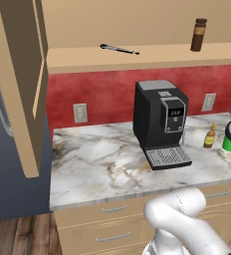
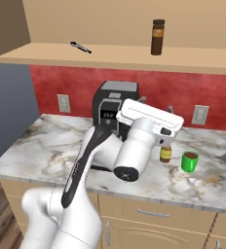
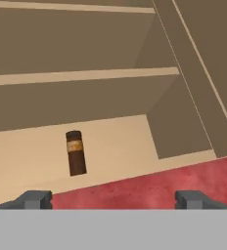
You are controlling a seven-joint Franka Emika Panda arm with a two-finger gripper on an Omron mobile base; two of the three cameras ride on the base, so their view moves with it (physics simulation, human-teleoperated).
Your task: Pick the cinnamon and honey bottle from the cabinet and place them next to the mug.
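Overhead, the gripper [image 3: 113, 199] points up at the cabinet [image 3: 86, 141], fingers spread wide, empty. One cinnamon [image 3: 76, 153] stands ahead; one honey bottle [image 2: 165, 153] and one mug [image 2: 189, 161] sit below.

The cinnamon [image 1: 199, 34] stands upright on the cabinet [image 1: 137, 55] shelf; the honey bottle [image 1: 210, 136] stands beside the mug [image 1: 229, 144].

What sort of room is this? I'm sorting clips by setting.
A rendered home kitchen, most likely: a coffee machine stands on a marble counter against a red backsplash, with drawers below and an open wall cabinet holding the cinnamon above.
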